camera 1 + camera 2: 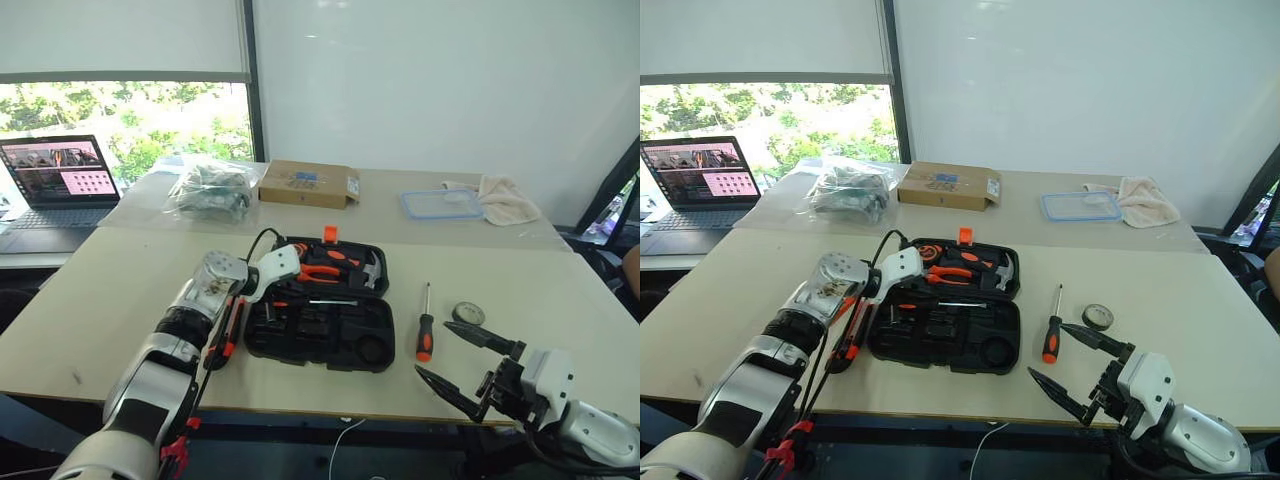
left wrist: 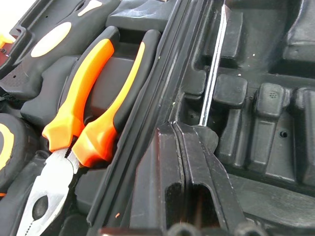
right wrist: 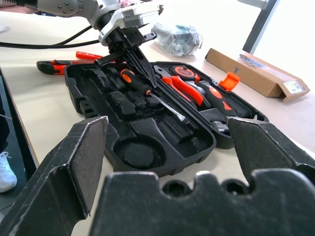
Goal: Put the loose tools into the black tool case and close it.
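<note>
At the lower right of the frame the right gripper (image 1: 462, 366) waits with its fingers spread wide and empty, kept back so it can reach the loose screwdriver (image 1: 425, 326) and small tape roll (image 1: 467, 313) lying just beyond it. At centre the black tool case (image 1: 322, 308) lies open on the table (image 1: 560, 300). The left gripper (image 3: 129, 49) is closed and empty, its tips on a second screwdriver (image 3: 147, 93), seemingly pressing it into a moulded slot. Left of the case lie the utility knife (image 3: 51, 65) and a slim orange tool (image 3: 88, 55)
</note>
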Motion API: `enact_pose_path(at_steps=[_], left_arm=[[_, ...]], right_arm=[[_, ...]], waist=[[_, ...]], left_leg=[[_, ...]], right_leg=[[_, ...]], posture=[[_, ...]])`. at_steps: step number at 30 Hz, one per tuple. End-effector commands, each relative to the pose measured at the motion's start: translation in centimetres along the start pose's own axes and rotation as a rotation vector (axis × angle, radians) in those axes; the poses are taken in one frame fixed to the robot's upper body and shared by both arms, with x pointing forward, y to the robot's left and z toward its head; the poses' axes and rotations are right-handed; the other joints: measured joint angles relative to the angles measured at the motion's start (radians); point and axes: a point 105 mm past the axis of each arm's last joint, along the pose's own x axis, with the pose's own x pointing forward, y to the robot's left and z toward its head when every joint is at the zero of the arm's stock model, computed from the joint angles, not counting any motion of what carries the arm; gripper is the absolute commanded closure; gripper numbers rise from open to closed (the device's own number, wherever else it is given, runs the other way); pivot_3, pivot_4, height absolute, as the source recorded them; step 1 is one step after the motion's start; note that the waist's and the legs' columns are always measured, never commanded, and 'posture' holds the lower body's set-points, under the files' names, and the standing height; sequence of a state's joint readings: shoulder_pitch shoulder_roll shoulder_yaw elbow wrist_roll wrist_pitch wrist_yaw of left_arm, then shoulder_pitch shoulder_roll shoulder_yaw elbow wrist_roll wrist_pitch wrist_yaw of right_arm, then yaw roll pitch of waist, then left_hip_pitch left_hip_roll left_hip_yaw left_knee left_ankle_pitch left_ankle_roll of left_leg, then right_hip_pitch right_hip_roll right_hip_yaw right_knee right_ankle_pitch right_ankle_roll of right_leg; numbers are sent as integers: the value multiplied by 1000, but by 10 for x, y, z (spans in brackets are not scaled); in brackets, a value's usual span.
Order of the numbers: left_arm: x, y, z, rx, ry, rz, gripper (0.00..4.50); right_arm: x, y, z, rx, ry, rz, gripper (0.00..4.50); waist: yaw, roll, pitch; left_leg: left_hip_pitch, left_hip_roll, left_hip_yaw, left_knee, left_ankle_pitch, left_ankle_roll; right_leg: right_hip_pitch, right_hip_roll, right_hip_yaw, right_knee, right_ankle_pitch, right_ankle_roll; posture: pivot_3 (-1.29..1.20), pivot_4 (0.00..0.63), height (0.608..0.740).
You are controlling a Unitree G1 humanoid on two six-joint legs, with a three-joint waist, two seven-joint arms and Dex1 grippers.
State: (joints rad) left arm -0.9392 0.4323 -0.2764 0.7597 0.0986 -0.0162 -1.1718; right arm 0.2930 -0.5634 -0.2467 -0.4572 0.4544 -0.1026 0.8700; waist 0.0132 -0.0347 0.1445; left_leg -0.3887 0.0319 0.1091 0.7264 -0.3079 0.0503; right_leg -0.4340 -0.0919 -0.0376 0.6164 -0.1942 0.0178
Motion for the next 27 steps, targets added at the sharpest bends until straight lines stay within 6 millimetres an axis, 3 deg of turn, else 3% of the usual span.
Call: enact_pose_path(at_steps=[1,10,14,21,25,27], left_arm=[[13,-23,-16,38,107,-104,4431],[25,-29,-24,44,160,-59,4431],[17,-23,-9,33,19,-17,4431],[-45,10,21,54,-338,164,4431],[-90,13,12,-14,-424,181,4431],[-106,6,-5,-69,-400,168,3930]], right_arm=[[-1,-3,13,-47,-33,-11,0],[-1,-4,9,-50,-32,-49,0],[-12,-13,7,-57,2,-114,0],[-51,-20,4,-3,75,-238,0],[-72,-17,0,49,114,-295,0],[-79,-12,-3,76,140,-307,0]], waist=[[1,1,0],[4,9,-6],[4,11,-8],[0,11,-7],[-5,11,-7],[-7,11,-7]], left_leg=[[0,0,0,0,0,0],[10,0,0,0,-3,4],[11,0,0,0,-3,5],[4,0,0,-1,-3,5],[5,1,0,-1,-3,5],[6,1,0,-2,-3,5]], right_leg=[[0,0,0,0,0,0],[12,-3,0,-3,-1,2],[12,-3,0,-3,-1,2],[6,-3,0,-3,-2,3],[6,-3,0,-3,-2,3],[7,-3,0,-3,-2,3]], posture=[[0,150,740],[0,150,740],[0,150,740],[0,150,740],[0,150,740],[0,150,740]])
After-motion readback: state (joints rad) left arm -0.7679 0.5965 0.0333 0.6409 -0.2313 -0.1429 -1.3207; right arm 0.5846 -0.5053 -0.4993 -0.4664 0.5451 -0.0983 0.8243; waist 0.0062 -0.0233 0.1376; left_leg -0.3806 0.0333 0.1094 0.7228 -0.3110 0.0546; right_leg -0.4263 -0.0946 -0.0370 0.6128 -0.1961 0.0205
